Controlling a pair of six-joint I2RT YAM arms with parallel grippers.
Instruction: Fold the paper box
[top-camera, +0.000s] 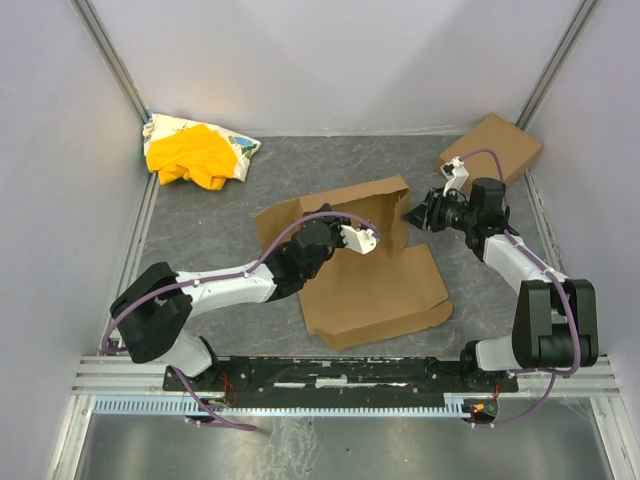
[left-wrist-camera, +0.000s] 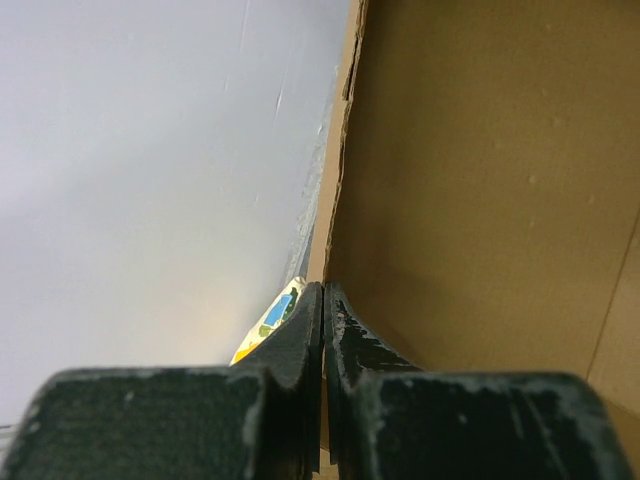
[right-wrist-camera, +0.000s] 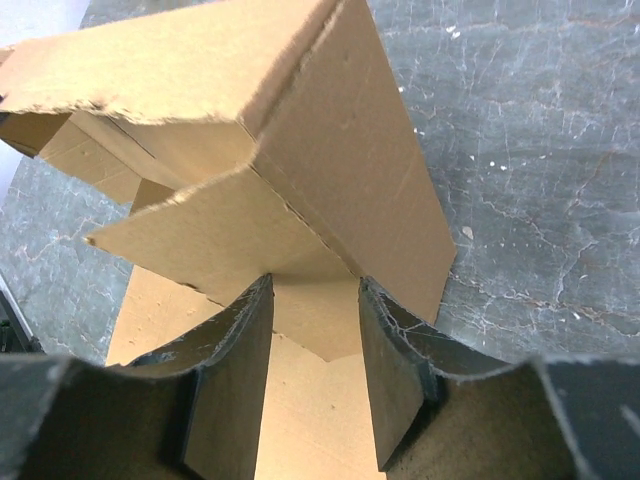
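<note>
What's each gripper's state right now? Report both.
Left gripper: shut, pinching the paper box wall.
Right gripper: open, at the face of a flap, gripping nothing.

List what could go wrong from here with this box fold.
1. The left tool seems shut on the edge of the raised panel of the paper box; the thin card may slip out and the panel may drop.
2. The right tool stands open at the face of the side flap; pushing off the crease could crumple it.
3. Nothing visibly pins the base, so it may slide on the table.
</note>
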